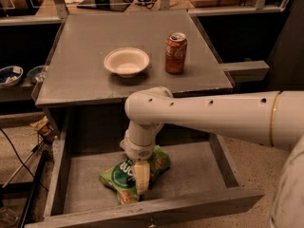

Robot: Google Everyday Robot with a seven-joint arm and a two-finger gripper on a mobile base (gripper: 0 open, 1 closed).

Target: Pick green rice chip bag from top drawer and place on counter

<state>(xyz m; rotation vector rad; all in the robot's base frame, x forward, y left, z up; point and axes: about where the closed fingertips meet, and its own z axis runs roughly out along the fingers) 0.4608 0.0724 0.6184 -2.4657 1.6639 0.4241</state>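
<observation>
The green rice chip bag (pixel 118 178) lies crumpled on the floor of the open top drawer (pixel 194 172), left of its middle and close to the front panel (pixel 199 204). My gripper (pixel 141 177) reaches straight down from the white arm (pixel 213 115) into the drawer and rests on the bag, covering its middle. The bag touches the drawer floor. The grey counter (pixel 80 75) is above and behind the drawer.
A white bowl (pixel 127 61) and an orange soda can (pixel 175 52) stand on the counter. A small tan wrapper (pixel 42 126) lies left of the cabinet. Dark side shelves hold bowls (pixel 9 75) at left. Cables run along the floor at the lower left.
</observation>
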